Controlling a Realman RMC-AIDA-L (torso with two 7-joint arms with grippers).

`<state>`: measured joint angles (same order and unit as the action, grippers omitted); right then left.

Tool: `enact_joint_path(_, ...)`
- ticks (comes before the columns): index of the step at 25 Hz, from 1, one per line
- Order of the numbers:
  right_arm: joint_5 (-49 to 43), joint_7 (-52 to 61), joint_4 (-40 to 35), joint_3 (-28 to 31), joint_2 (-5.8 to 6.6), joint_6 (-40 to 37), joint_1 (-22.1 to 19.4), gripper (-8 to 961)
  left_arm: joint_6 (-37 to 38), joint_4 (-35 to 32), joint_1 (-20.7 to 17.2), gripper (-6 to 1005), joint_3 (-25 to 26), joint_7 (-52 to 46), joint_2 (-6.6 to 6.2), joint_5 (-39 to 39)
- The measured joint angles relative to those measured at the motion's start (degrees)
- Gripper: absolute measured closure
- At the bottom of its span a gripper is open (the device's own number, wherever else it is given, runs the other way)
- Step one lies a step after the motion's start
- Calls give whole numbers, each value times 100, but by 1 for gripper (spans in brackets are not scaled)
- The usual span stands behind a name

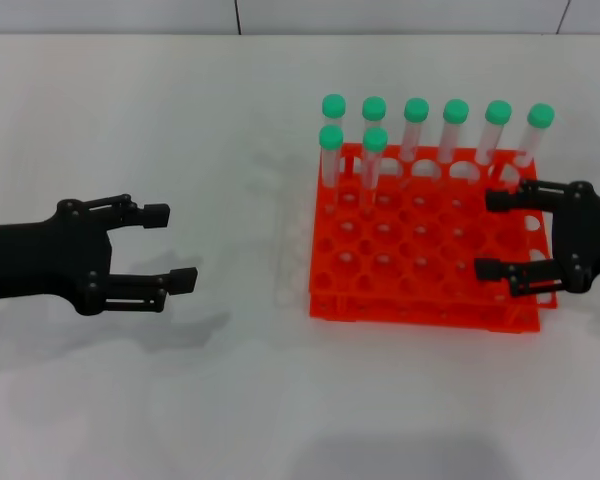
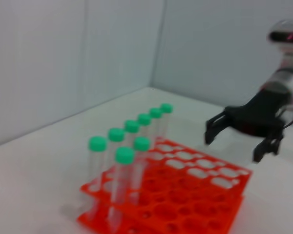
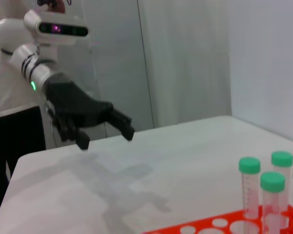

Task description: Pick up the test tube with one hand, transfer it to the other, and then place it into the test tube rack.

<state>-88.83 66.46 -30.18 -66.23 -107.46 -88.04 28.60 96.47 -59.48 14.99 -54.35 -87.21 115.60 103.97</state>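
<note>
I see the test tube rack (image 1: pixel 420 245) nearest me on the white table (image 1: pixel 130 400), right of centre. Eight green-capped tubes stand in it: six along the far row and two just nearer at its left end, the test tube (image 1: pixel 372 160) among those two. My left gripper (image 1: pixel 170 247) hovers level over bare table, well left, jaws wide apart, empty. My right gripper (image 1: pixel 490 235) reaches in over the rack's right edge, jaws spread, holding nothing.

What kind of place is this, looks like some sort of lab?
Probably a lab-style robot test bench: an orange test tube rack holding green-capped test tubes stands on a plain white table, with the left pincer and right pincer open nearby.
</note>
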Motion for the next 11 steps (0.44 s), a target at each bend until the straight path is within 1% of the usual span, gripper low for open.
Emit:
enact_joint_path(2,-57,1,26,2,12,-2,-18,78,170,263,175,116,118,46,-83,22)
enact_joint_path(5,-147,15,56,17,15,-5,-27,70,244,384,276,116,150,65,-138,74)
enact_joint_path(11,-159,5,61,-2,35,-31,-82,67,393,393,411,116,158,43,-162,289)
